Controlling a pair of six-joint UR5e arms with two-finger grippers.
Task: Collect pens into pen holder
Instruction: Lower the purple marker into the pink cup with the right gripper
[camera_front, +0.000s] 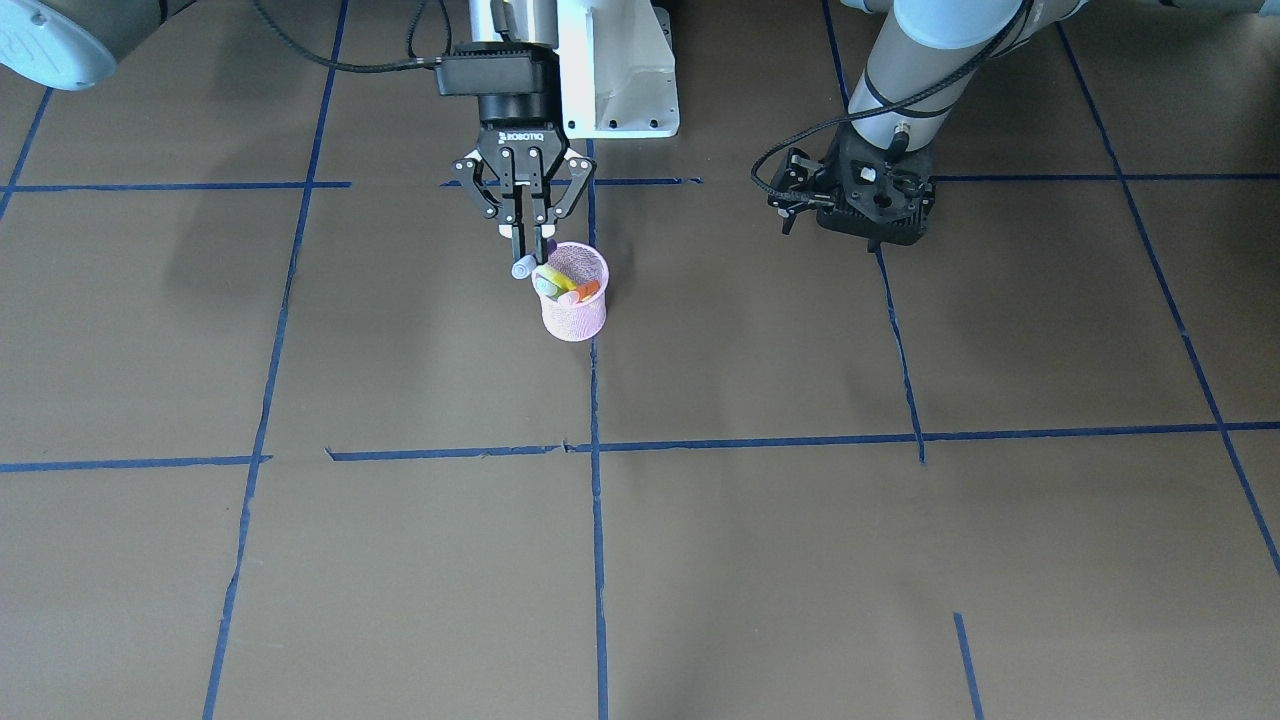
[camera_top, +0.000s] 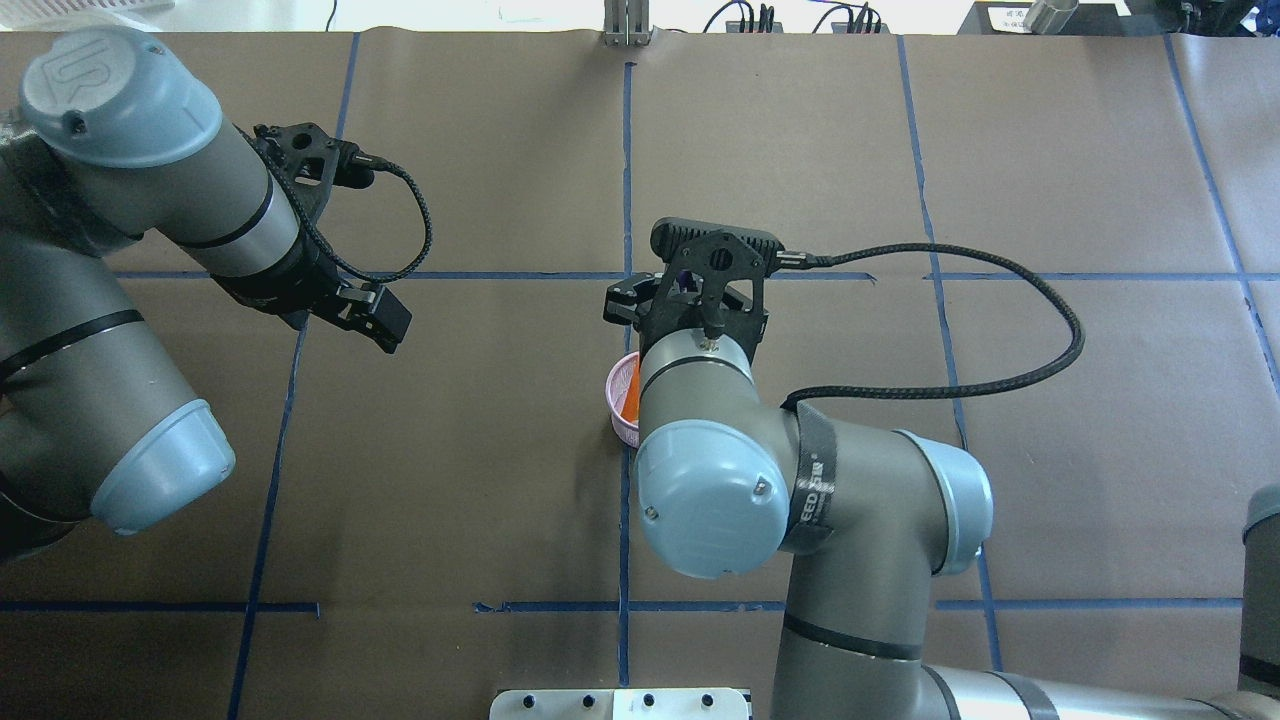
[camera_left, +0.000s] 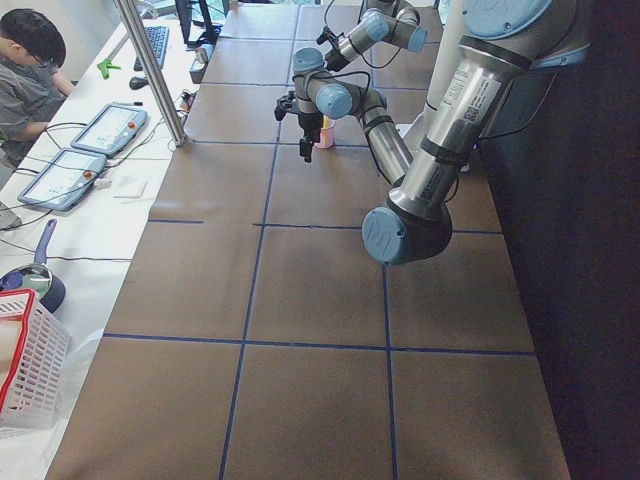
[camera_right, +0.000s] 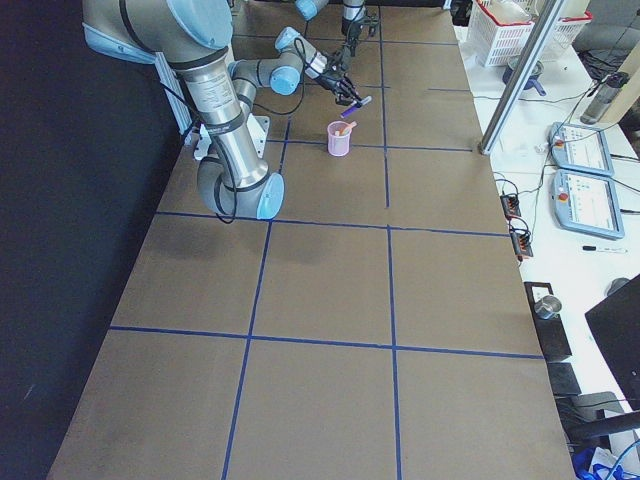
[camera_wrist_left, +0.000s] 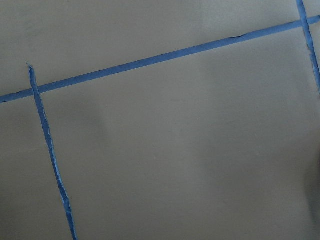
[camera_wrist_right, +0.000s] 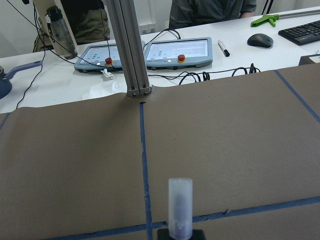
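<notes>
**Step in hand: last pen to cup.**

- R arm: right gripper is clenched on the purple pen. The pen is gripped crosswise and tilted, pale cap pointing away from the robot. It hangs just above the left rim of the pen holder in the front view, not yet inside.
- Holder: upright near table centre. The yellow pen, green pen and orange pen lean inside.
- L arm: left gripper is parked well apart, prob. to keep clear; its claw is wide open.
- Est.: pen needs tipping more upright before release, or it may catch the rim.
</notes>
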